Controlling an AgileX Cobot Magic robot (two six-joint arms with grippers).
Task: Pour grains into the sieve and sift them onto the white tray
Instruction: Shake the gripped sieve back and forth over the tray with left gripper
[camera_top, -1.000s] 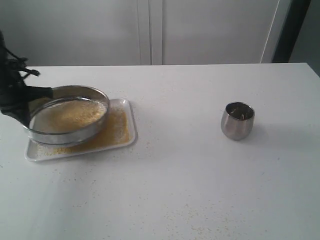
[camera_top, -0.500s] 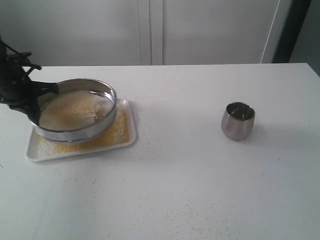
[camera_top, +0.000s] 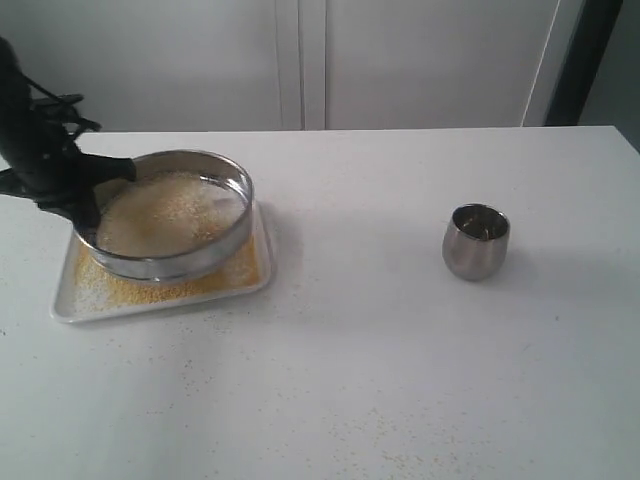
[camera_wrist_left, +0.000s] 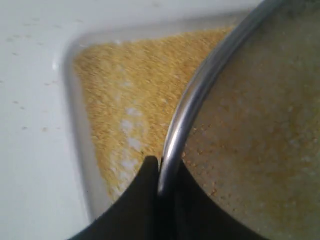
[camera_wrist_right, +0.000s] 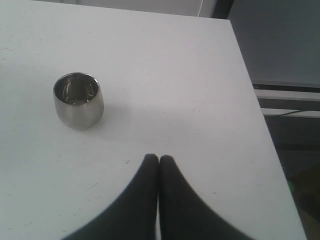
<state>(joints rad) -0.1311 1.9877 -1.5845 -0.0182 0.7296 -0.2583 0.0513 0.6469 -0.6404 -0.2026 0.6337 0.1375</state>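
The sieve (camera_top: 228, 250), a wide steel ring with mesh bottom, hangs just above the white tray (camera_top: 64, 305) at the left. Pale whitish grains (camera_top: 165, 215) lie inside it, and yellow-orange grains (camera_top: 225, 278) cover the tray beneath. My left gripper (camera_top: 92, 205) is shut on the sieve's left rim. In the left wrist view its fingers (camera_wrist_left: 147, 172) pinch the steel rim (camera_wrist_left: 200, 95), one inside and one outside, above the grain-covered tray (camera_wrist_left: 75, 125). My right gripper (camera_wrist_right: 158, 159) is shut on nothing, over bare table near the steel cup (camera_wrist_right: 78, 100); it is out of the exterior view.
The small rounded steel cup (camera_top: 475, 240) stands upright at the right of the table. Stray grains speckle the table near the front (camera_top: 390, 440). The table's right edge (camera_wrist_right: 255, 105) runs close to my right gripper. White cabinet doors stand behind.
My left gripper has carried the sieve to the right and slightly back across the tray, uncovering the tray's left end, and the grains inside have shifted.
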